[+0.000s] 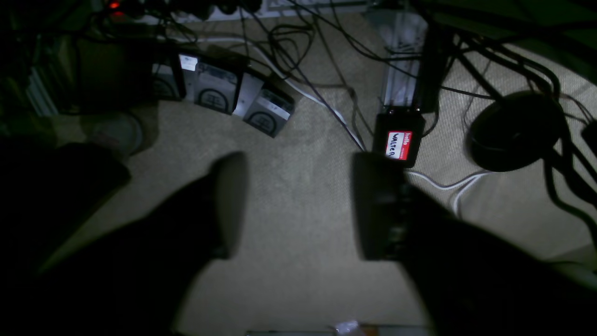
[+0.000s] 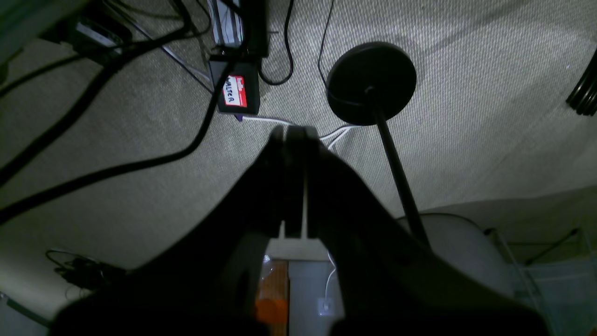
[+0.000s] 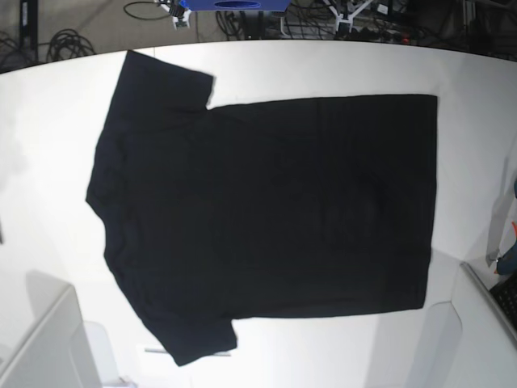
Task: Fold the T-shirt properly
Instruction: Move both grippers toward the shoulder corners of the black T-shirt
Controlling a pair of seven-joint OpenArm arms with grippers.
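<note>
The T-shirt (image 3: 266, 210) lay spread flat on the white table (image 3: 323, 69), plain black side up, away from both claws. The left claw (image 1: 298, 205) stood released over carpet (image 1: 298, 280). The right claw (image 2: 294, 135) was clenched, grasping nothing.
</note>
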